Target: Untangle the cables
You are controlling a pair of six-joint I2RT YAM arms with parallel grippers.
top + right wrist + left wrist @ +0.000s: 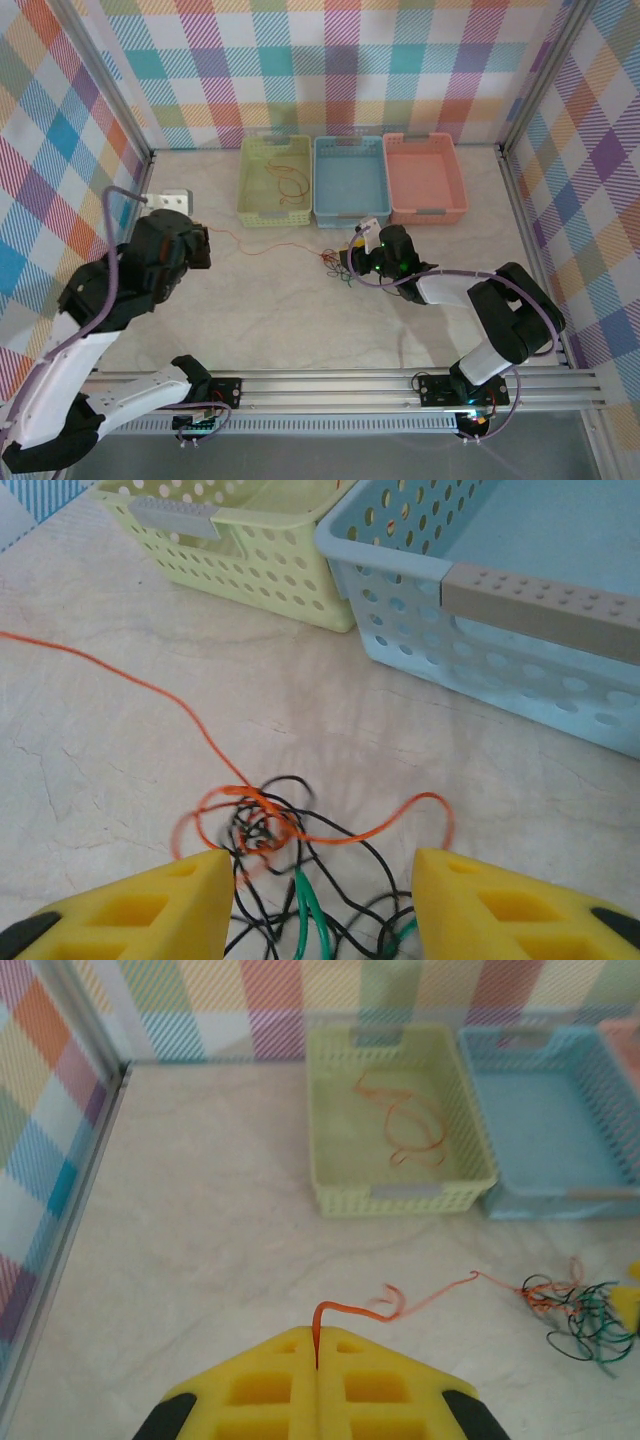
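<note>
Closest to the lens, the left gripper point(318, 1345) has its yellow fingers pressed together on the end of an orange cable point(352, 1310), in front of the green basket point(405, 1198) and a little to its left. That pinch looks meant to anchor the strand so it can be drawn out of the knot. The right gripper point(322, 872) hangs in front of the blue basket, jaws apart and straddling the tangle point(275, 830) without clamping it, probably lining up to pin the rest down.

A blue basket point(350, 214) stands just beside the green basket's right side, and a pink basket point(427, 210) further right. They seem set out as bins for freed strands. Inside the green basket lies a loose orange cable point(410, 1130), by the look of it already sorted.

The tangle sits on the table point(250, 320) just in front of the blue basket's left end. Hair-thin black strands point(285, 779) loop over green strands point(303, 905), and the held orange cable runs in from the left in a slack, wavy line.
</note>
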